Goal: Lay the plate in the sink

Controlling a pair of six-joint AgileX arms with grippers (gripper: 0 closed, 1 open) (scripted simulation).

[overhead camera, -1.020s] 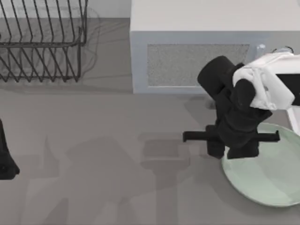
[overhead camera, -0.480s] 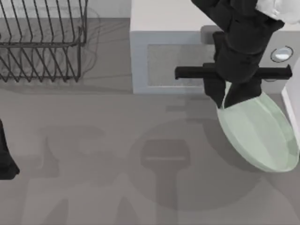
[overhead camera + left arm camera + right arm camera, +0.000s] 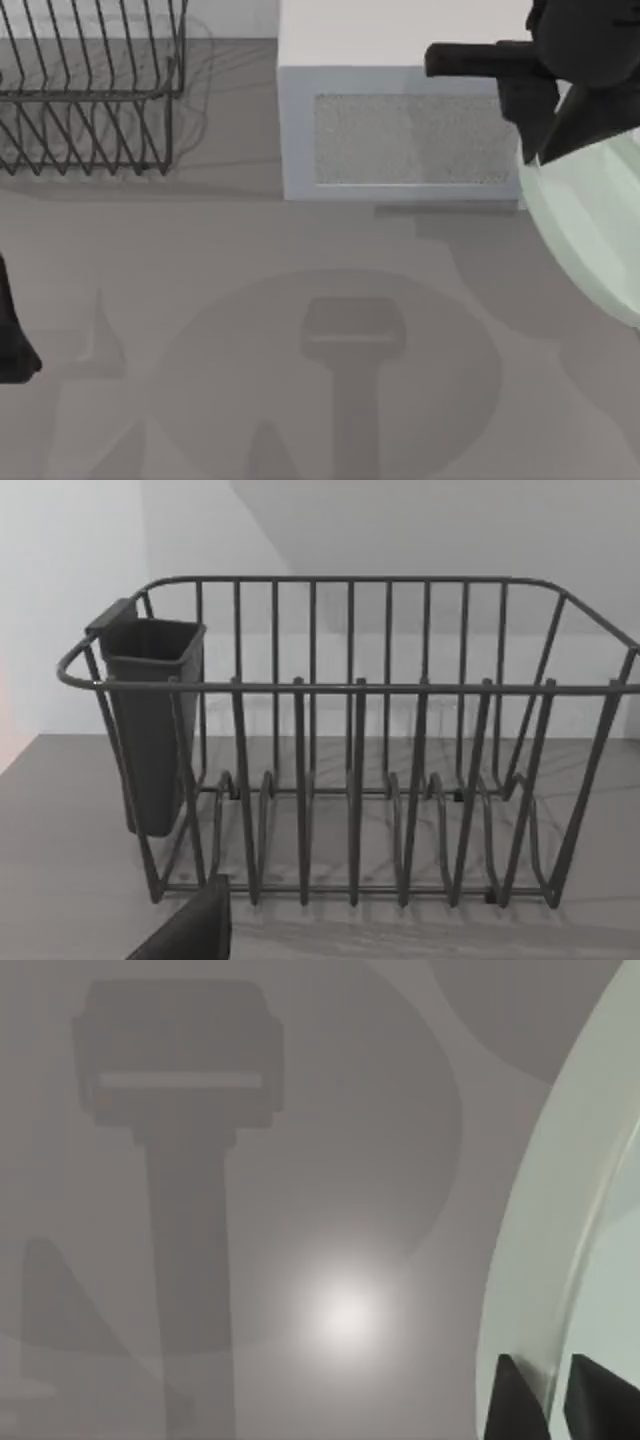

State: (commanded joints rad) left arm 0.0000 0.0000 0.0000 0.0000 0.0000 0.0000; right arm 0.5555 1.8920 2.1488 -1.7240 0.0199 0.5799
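plate (image 3: pixel 590 235) — pale mint-green | dish rack (image 3: pixel 90 90) — black wire | microwave (image 3: pixel 400 130) — grey-white

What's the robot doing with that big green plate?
The right gripper is pinching the rim of the pale green plate and holding it up in the air, tilted, in front of the microwave at the table's right side. The left arm is parked at the left edge, facing the black dish rack. The plate isn't in a sink yet.

A kitchen counter: a black wire dish rack (image 3: pixel 350 750) and a grey-white microwave (image 3: pixel 400 130) stand on it.
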